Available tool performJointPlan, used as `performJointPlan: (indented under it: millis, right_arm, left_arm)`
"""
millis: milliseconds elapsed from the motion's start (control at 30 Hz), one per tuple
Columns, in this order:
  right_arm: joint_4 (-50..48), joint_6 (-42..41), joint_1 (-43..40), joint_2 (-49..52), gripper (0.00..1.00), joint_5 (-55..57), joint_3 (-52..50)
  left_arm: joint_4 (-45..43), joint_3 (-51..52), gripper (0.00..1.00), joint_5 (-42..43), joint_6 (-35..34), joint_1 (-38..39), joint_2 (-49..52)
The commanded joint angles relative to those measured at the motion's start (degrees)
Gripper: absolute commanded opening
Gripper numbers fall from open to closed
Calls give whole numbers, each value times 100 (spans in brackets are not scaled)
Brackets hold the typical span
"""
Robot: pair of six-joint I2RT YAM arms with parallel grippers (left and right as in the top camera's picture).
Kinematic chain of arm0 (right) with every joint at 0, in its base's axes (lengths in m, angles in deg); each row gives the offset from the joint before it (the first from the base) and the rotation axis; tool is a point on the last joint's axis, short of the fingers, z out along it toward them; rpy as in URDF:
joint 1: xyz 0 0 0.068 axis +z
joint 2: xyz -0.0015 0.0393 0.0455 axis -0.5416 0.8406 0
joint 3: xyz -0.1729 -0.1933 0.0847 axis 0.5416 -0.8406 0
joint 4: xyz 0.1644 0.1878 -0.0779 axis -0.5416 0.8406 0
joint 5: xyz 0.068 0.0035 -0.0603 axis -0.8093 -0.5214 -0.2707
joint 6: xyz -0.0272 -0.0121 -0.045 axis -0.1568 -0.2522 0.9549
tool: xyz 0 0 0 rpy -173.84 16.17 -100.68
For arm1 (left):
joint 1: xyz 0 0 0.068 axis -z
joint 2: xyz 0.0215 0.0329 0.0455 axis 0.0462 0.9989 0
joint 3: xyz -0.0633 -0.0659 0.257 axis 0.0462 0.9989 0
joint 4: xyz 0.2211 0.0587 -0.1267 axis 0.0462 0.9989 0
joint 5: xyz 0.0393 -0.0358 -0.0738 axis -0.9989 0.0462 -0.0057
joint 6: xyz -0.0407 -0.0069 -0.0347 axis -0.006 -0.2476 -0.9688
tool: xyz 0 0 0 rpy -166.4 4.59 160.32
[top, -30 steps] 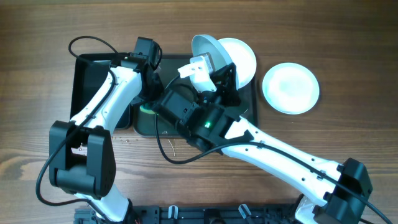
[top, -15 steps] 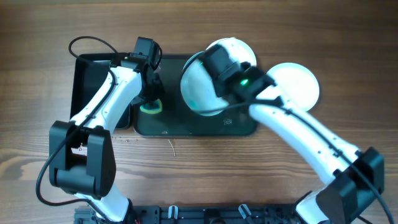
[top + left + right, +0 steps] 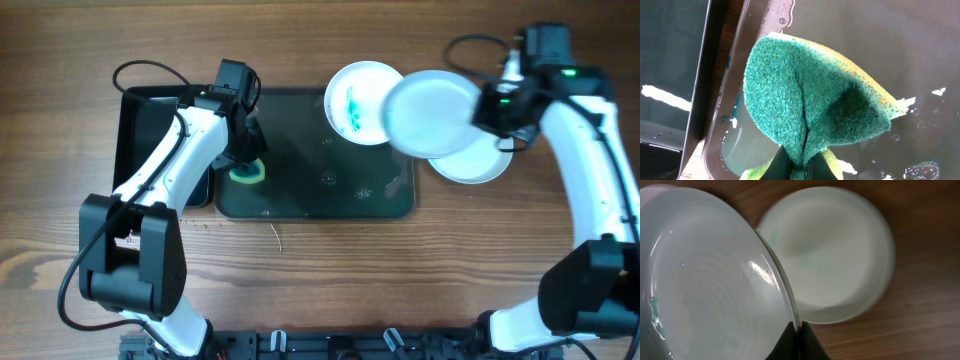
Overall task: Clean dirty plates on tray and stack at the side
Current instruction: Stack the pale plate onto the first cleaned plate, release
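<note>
1) black box (image 3: 150,130): on the wooden table (image 3: 60,60), just beside the tray's left edge.
2) left gripper (image 3: 799,164): jaws clamped on a green sponge (image 3: 810,100), which is held above the tray floor near its left rim.
3) tray (image 3: 300,190): dark, shallow, wet with droplets.
4) smeared plate (image 3: 355,100): white with teal marks, at the tray's upper right corner.
5) held plate (image 3: 430,112): pale, tilted, blurred, over the tray's right rim.
6) third plate (image 3: 480,165): pale, flat on the table right of the tray, partly under the held plate.
7) right gripper (image 3: 800,339): pinched on the held plate's edge.
</note>
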Motion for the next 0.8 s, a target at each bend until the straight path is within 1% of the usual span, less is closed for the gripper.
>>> performJointPlan:
  millis: [0,133,233,567,600,633,700,767]
  right_arm:
    - [44,-2,-579,-164,4,595,-9]
    - [-37,118,-841,59,4,636,-9]
    - [-94,96,-855,378,4,776,-9]
    - [-118,101,-855,1408,4,750,-9]
    - [-146,142,-852,1460,8,678,-9]
    - [-160,146,-848,1469,14,603,-9]
    - [-173,162,-835,1447,30,542,-2]
    - [-111,297,-835,1429,37,350,81]
  left_arm:
    - [-48,-120,4,70,-11,-15,-146]
    - [-50,-120,4,68,-11,-15,-146]
    - [-48,-120,4,68,-11,-15,-146]
    - [-74,-120,4,68,-11,-15,-146]
    - [-74,-120,4,68,-11,-15,-146]
    - [-72,-120,4,68,-11,-15,-146]
    - [-72,-120,4,68,-11,-15,-146]
    - [-72,-120,4,68,-11,-15,-146]
